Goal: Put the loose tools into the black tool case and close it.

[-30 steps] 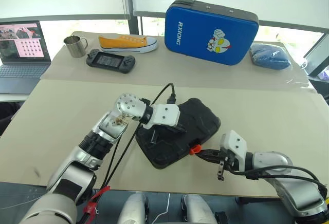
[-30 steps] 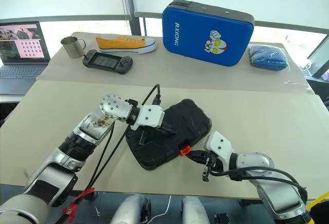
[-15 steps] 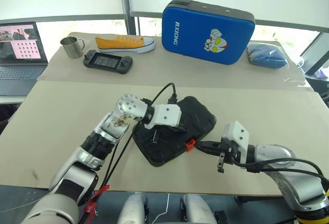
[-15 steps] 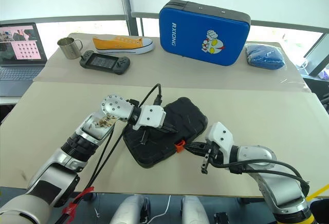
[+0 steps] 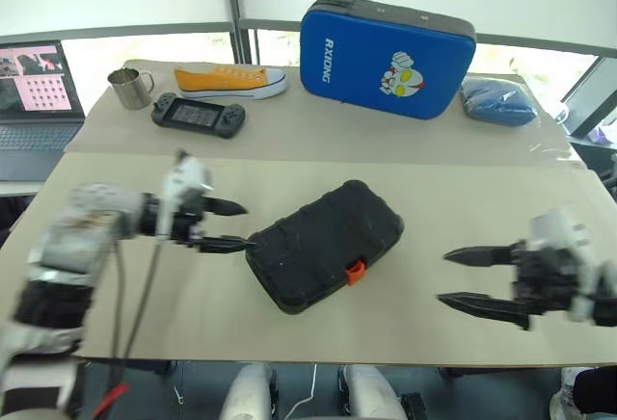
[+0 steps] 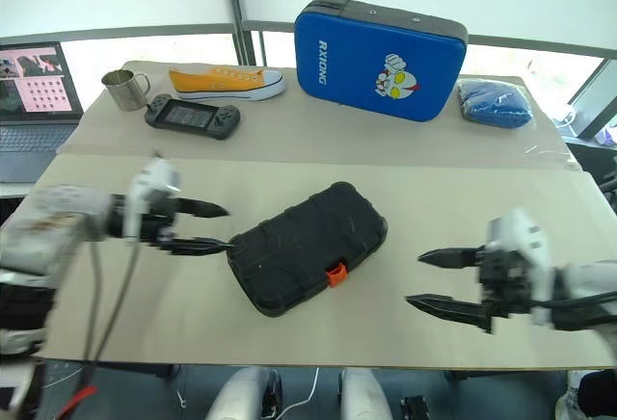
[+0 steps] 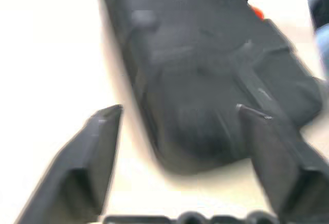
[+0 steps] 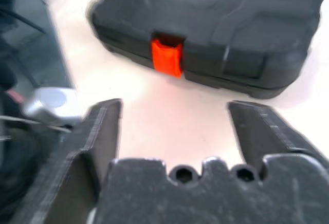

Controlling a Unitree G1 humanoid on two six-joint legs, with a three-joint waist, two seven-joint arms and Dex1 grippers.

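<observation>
Beige paper covers the table (image 5: 116,165), and on it, between the two arms, lies the black tool case (image 5: 325,244), closed, its long axis running diagonally from near-left to far-right. Its shell is textured moulded plastic with rounded corners, and the small orange latch (image 5: 355,271) sits on the near long edge, facing the robot. No loose tools are visible on the table, so the task looks about finished. The left gripper (image 5: 229,226) has its fingers spread apart, empty, tips just beside the case's near-left end; it is the nearer one. The right gripper (image 5: 468,277) also stands spread and empty, well apart from the case on the latch side, pointing toward it.
</observation>
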